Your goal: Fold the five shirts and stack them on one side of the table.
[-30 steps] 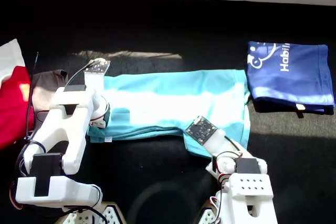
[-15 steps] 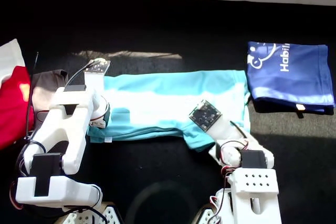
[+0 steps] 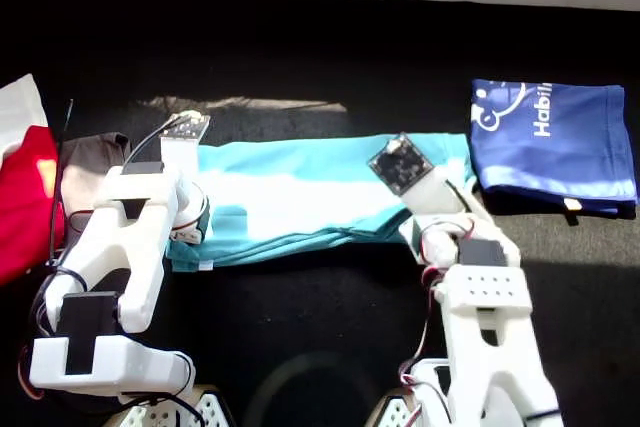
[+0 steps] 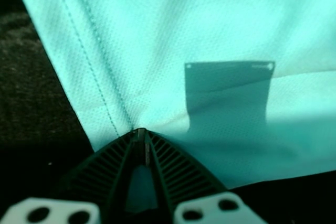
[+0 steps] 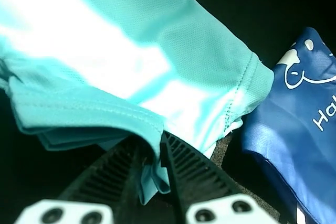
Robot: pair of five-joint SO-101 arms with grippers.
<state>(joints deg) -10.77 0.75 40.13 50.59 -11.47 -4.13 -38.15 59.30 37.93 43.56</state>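
Note:
A turquoise shirt (image 3: 300,192) lies stretched across the middle of the black table. My left gripper (image 4: 140,141) is shut on the shirt's (image 4: 199,40) left edge, near the seam. At the shirt's right end my right gripper (image 5: 157,153) is shut on a fold of the turquoise fabric (image 5: 105,51), lifted over the shirt's right part. In the high view the left arm (image 3: 140,227) rests over the shirt's left end and the right arm (image 3: 440,217) over its right end. A folded blue shirt (image 3: 553,147) lies at the right.
A red shirt (image 3: 25,197), a white one (image 3: 18,107) and a dark brown one (image 3: 88,162) are heaped at the left edge. The blue shirt (image 5: 299,124) lies close beside the turquoise shirt's right end. Bare black table runs along the back.
My right gripper has carried the shirt's lower right corner up and away from the front edge, folding it over the shirt's right part. The left arm has stayed still.

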